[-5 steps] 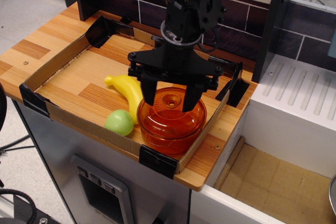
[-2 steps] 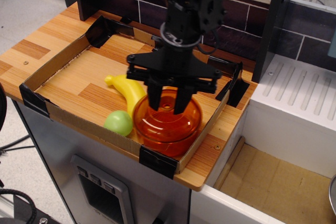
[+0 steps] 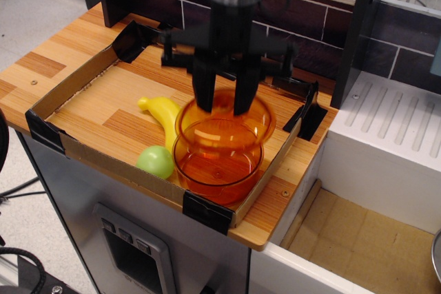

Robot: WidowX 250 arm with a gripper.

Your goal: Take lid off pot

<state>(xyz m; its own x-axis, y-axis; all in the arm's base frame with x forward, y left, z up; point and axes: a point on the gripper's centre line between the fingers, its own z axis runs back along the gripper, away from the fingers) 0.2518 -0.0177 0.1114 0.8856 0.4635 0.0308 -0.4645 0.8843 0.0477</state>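
The orange lid (image 3: pixel 260 119) hangs lifted and slightly tilted just above the back rim of the pot (image 3: pixel 217 170). My black gripper (image 3: pixel 224 108) comes down from above, and its two fingers (image 3: pixel 203 94) are shut on the lid's centre knob, which they hide. The deep translucent orange pot stands open in the front right corner of the cardboard tray (image 3: pixel 83 151).
A yellow banana (image 3: pixel 162 112) lies left of the pot and a green ball (image 3: pixel 155 162) touches the pot's front left. The tray has low cardboard walls with black taped corners. A dark brick wall stands behind, and a white drainer (image 3: pixel 400 122) is to the right.
The gripper closed on the lid's knob, then rose, lifting the lid off the pot. The pot shifted slightly left and now stands open.
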